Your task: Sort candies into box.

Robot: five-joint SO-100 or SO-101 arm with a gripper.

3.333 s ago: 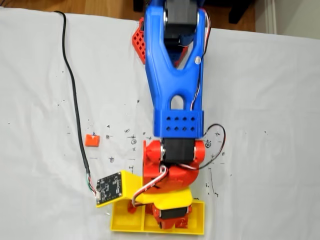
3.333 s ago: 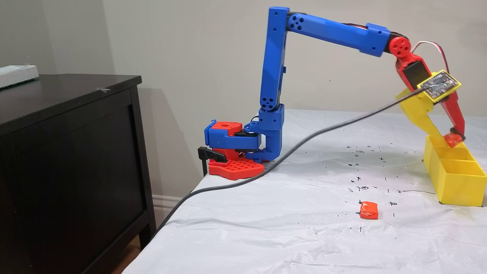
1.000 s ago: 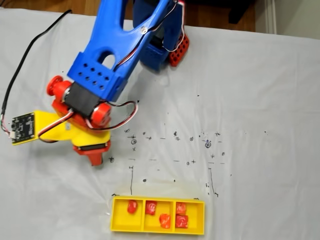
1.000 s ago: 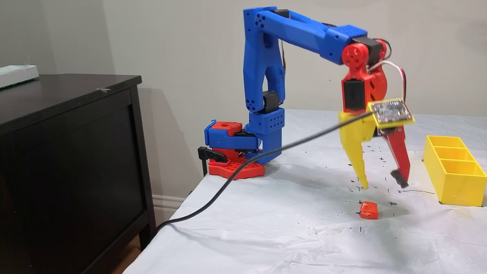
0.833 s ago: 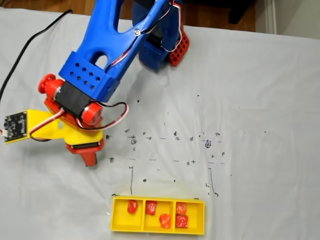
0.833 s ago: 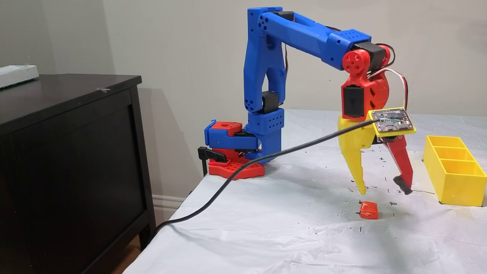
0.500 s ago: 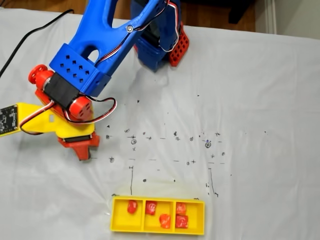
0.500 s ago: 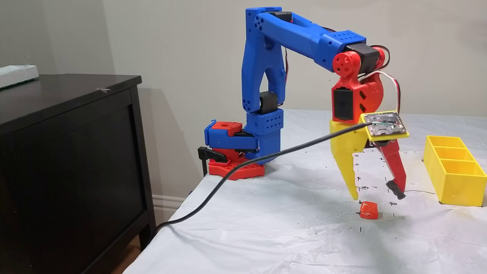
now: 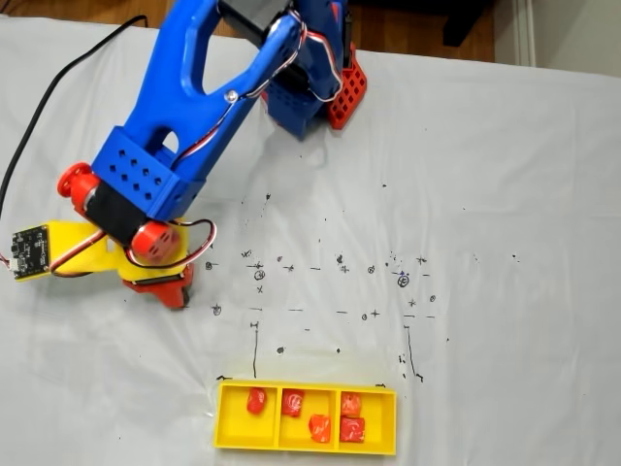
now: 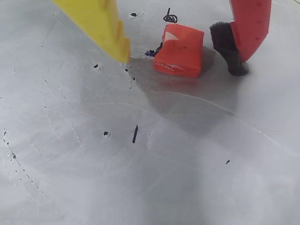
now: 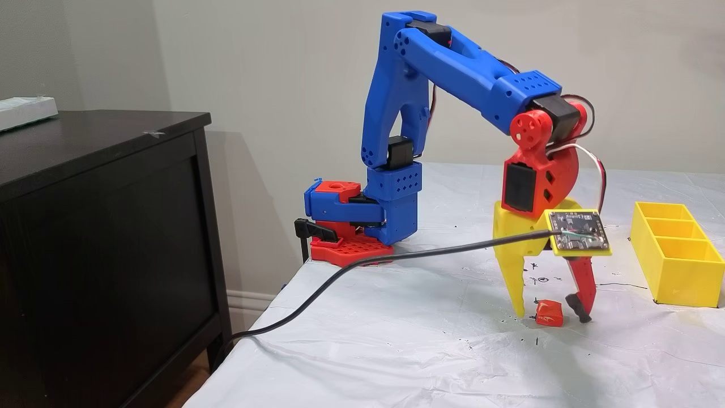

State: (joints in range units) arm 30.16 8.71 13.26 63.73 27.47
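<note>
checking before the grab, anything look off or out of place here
Nothing damaged or spilled. One candy lies on the table cloth between the open gripper fingers, outside the yellow box. The box's compartments hold uneven counts: one, two, two.

It looks like a room in a home: a dark wooden cabinet stands against a plain beige wall with a white baseboard, wood flooring shows past the surface, which is draped in a pen-marked white sheet.
</note>
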